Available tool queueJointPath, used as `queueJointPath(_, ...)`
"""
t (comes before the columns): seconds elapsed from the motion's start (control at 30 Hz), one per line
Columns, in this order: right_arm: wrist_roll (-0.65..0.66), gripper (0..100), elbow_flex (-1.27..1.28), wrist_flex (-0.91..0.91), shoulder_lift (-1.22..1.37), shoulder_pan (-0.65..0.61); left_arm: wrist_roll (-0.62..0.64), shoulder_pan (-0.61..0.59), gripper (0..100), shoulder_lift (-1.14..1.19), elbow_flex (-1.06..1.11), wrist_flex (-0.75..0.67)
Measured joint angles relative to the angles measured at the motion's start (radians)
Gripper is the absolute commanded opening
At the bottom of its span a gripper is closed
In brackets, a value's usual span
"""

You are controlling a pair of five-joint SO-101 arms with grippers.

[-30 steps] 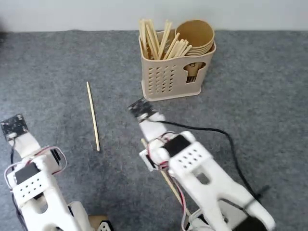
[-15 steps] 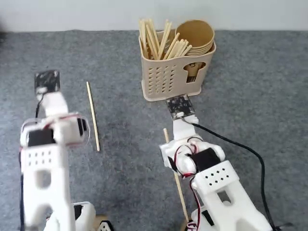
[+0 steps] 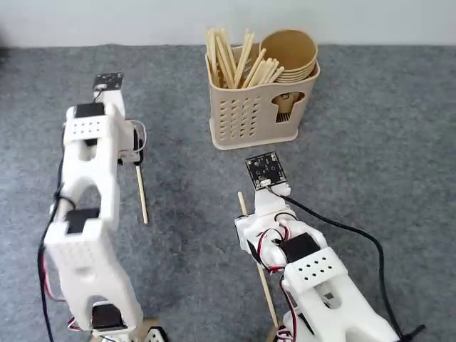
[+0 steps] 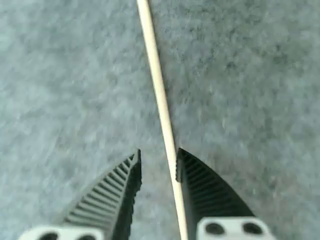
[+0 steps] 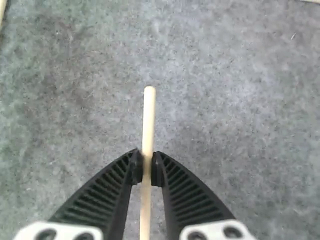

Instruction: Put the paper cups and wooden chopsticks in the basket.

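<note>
Pale wood, round, thin and straight: the two chopsticks outside the basket [image 3: 249, 117] should handle as light and stiff. Their smooth surface may roll or slide in a loose grip.

The left gripper [image 4: 157, 157] stands apart. Its ribbed fingers straddle the loose chopstick [image 4: 156, 85], which lies flat on the grey carpet [image 3: 370, 128], well left of the basket. The stick sits close against one finger. You would do well to close near its middle so it does not tip.

The right gripper [image 5: 142, 161] is clamped on the held chopstick [image 5: 148, 115]. A short end projects past the fingertips and the long part trails under the arm. I judge this an off-centre hold, liable to swing.

The basket is perforated beige plastic, upright, and holds a sheaf of chopsticks [image 3: 228, 57] and stacked paper cups [image 3: 288, 50].
</note>
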Motion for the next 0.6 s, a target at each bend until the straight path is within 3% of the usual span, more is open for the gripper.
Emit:
queueJointPath(0.23,0.0,0.8,0.0,0.0,0.0,-0.003,-0.003,0.0,11,0.339,-0.428,0.121)
queueJointPath(0.37,0.0,0.8,0.0,0.0,0.0,-0.003,-0.003,0.003,1,0.488,-0.646,0.187)
queueJointPath(0.6,0.0,0.8,0.0,0.0,0.0,-0.003,0.002,0.017,1,0.672,-1.003,0.304)
